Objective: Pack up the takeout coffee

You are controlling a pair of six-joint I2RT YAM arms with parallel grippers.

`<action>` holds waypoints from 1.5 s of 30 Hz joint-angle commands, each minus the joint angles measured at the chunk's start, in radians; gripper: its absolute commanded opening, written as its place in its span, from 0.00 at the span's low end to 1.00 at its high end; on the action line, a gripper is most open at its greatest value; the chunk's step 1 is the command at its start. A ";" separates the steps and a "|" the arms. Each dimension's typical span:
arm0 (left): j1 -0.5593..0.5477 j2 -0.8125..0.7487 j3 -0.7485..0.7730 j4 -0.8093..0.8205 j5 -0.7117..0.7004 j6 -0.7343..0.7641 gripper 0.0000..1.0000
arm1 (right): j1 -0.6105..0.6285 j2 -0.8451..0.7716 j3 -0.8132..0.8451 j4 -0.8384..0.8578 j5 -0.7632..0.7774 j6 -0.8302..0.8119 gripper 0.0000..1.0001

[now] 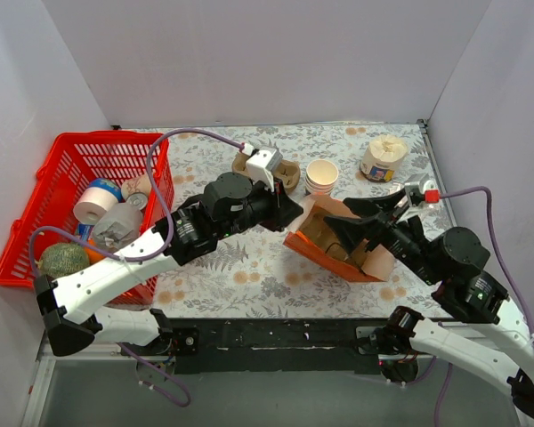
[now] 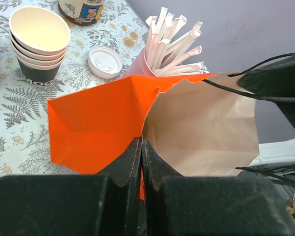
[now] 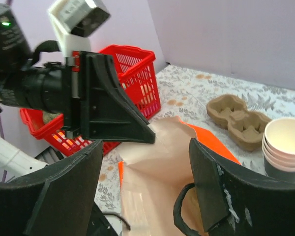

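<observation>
We see a table (image 1: 249, 277) spread with a flowered cloth. Along its left edge stands a red basket (image 1: 58, 169) with rolls and a green ball inside.

Right of the table's middle, toward the near edge, sits an orange paper bag (image 1: 320, 233), brown inside, with its mouth spread open between the two arms. The left gripper (image 2: 141, 147) is clamped on the bag's rim, its jaws pressed together on the orange paper. The right gripper (image 3: 146, 147) hangs over the mouth from the opposite side, jaws wide apart with nothing between them. A black cord handle curls just beside one of its fingers (whether it is hooked on, we cannot tell).

Toward the far edge lies a cardboard cup carrier (image 3: 238, 115), and to the right of it a stack of lidless cream cups (image 1: 321, 175). A labelled tub (image 1: 383, 158) stands near the far right corner.

A pink cup (image 2: 137, 66) full of white wrapped sticks (image 2: 174, 39) stands just beyond the bag, on the side toward the right edge. Between this cup and the stack, a round white lid (image 2: 104, 62) rests on the cloth.

We cannot pick out the takeout coffee in any view. The part of the bag's inside that the wrist views show is only brown paper. The white lid caps no cup.
</observation>
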State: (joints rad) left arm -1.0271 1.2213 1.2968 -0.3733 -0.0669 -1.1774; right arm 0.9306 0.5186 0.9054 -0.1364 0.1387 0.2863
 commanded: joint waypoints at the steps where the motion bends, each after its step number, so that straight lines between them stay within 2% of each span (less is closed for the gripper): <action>1: 0.001 -0.052 -0.022 0.025 0.015 0.025 0.00 | -0.001 0.052 0.061 -0.123 0.146 0.145 0.78; 4: 0.002 -0.072 -0.040 0.027 -0.039 0.024 0.00 | -0.001 0.066 0.043 -0.167 0.168 0.211 0.78; 9: 0.001 -0.086 -0.047 0.013 -0.100 0.024 0.01 | -0.001 0.099 0.027 -0.204 0.061 0.333 0.79; 10: 0.001 -0.088 -0.048 -0.015 -0.169 0.012 0.01 | -0.001 0.122 0.044 -0.235 0.053 0.390 0.80; 12: 0.001 -0.088 -0.045 -0.051 -0.258 -0.026 0.00 | -0.001 0.145 0.090 -0.348 0.012 0.448 0.91; 14: 0.001 -0.088 -0.041 -0.113 -0.344 -0.051 0.00 | -0.001 0.176 0.110 -0.472 -0.010 0.538 0.94; 19: 0.001 -0.141 -0.102 -0.081 -0.333 -0.045 0.00 | -0.001 0.237 0.188 -0.624 -0.051 0.631 0.96; 23: 0.001 -0.186 -0.139 -0.062 -0.329 -0.047 0.00 | -0.001 0.228 0.208 -0.563 -0.131 0.646 0.98; 28: 0.001 -0.220 -0.154 -0.050 -0.324 -0.044 0.00 | -0.001 0.190 0.170 -0.337 -0.332 0.608 0.98; 33: 0.002 -0.232 -0.166 -0.052 -0.310 -0.054 0.00 | -0.001 0.195 0.135 -0.206 -0.519 0.623 0.98; 37: 0.002 -0.233 -0.180 -0.036 -0.283 -0.048 0.00 | -0.001 0.201 0.138 -0.167 -0.536 0.610 0.98; 40: 0.001 -0.244 -0.192 0.002 -0.238 -0.021 0.00 | -0.001 0.208 0.171 -0.221 -0.475 0.512 0.98; 44: 0.002 -0.272 -0.223 0.095 -0.194 0.045 0.00 | -0.001 0.209 0.201 -0.261 -0.458 0.257 0.98; 45: 0.001 -0.276 -0.229 0.118 -0.189 0.057 0.00 | -0.001 0.202 0.199 -0.278 -0.459 0.122 0.98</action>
State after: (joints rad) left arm -1.0298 0.9947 1.0843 -0.3813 -0.2970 -1.1961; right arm 0.9302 0.7361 1.0500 -0.4084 -0.3107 0.7403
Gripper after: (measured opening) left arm 0.010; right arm 0.982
